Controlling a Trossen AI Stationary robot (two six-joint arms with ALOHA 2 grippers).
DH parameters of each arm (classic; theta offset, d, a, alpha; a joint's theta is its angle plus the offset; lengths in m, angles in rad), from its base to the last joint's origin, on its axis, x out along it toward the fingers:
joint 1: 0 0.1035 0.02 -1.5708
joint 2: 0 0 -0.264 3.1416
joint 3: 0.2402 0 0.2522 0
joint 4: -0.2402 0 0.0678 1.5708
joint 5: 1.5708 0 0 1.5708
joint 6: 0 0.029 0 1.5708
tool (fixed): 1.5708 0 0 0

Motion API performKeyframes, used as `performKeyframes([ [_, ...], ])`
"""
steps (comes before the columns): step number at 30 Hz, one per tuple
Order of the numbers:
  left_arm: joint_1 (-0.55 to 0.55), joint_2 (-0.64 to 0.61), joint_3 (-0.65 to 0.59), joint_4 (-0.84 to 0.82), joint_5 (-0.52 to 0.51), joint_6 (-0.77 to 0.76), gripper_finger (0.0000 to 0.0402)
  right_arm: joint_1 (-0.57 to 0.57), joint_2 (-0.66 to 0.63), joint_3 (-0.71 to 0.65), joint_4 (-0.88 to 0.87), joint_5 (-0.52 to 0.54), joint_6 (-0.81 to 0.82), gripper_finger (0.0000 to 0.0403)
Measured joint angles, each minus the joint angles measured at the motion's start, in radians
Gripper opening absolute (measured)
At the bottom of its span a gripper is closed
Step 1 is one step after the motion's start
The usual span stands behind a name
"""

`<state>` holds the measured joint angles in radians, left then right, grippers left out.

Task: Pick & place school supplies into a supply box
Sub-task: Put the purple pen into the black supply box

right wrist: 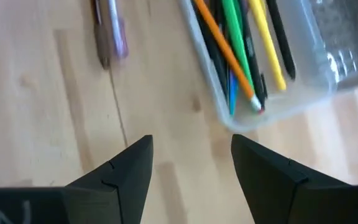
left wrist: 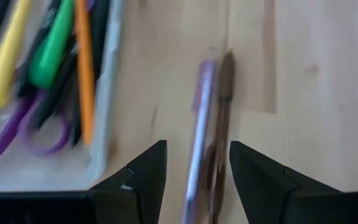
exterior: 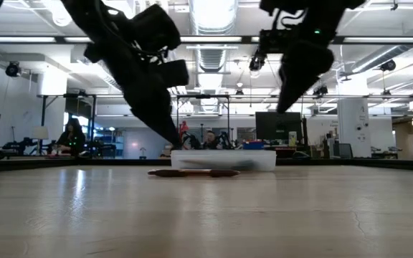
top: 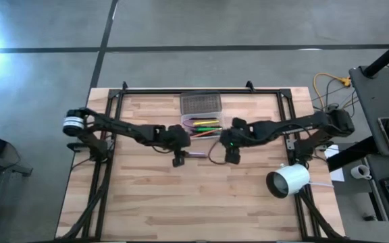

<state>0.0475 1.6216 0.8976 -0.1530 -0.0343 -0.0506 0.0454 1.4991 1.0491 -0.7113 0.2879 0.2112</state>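
Note:
The clear supply box stands at the table's middle far part, its grey lid laid open behind it. It holds green, orange, yellow and black pens and the purple-handled scissors. One dark red pen and one purple pen lie flat on the wood just in front of the box. My left gripper is open and low, with a finger on either side of those pens; I see no touch. My right gripper is open and raised over bare wood by the box's right near corner.
A white cylinder lies on its side near the table's right edge. Bare wood stretches across the near half of the table. Both arms reach in toward the middle, close to each other and to the box.

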Motion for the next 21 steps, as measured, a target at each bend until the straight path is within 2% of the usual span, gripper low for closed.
performKeyframes([
  [8, -0.001, 0.123, 0.105, -0.022, 0.044, 0.077, 0.0159, 0.093, -0.049, -0.094, 0.011, 0.058, 0.182, 0.021],
  [15, 0.012, 0.219, 0.147, -0.061, 0.044, 0.09, 0.0159, 0.115, -0.052, -0.096, 0.01, 0.082, 0.23, 0.021],
  [21, 0.021, 0.234, 0.152, -0.064, 0.045, 0.094, 0.0148, 0.115, -0.051, -0.072, 0.014, 0.088, 0.235, 0.021],
])
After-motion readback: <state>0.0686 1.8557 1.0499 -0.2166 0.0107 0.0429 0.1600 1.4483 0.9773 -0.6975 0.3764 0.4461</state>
